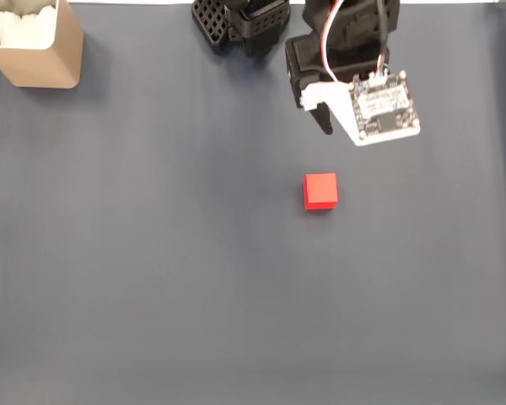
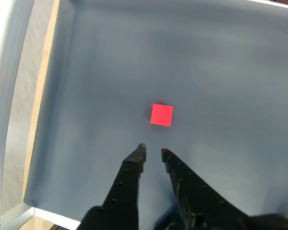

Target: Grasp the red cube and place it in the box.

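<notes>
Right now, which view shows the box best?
The fixed view: the box stands at the top left corner of the dark mat, cut by the frame edge, its tan wall and white inside visible. The wrist view looks at the red cube beyond the tool instead.

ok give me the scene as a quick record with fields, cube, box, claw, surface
cube: red cube lying free on the cloth, untouched
box: tan box, open top, far upper left corner in the fixed view
claw: claw above the cloth, short of the cube, narrow gap between fingertips, holding nothing
surface: dark blue cloth
</notes>
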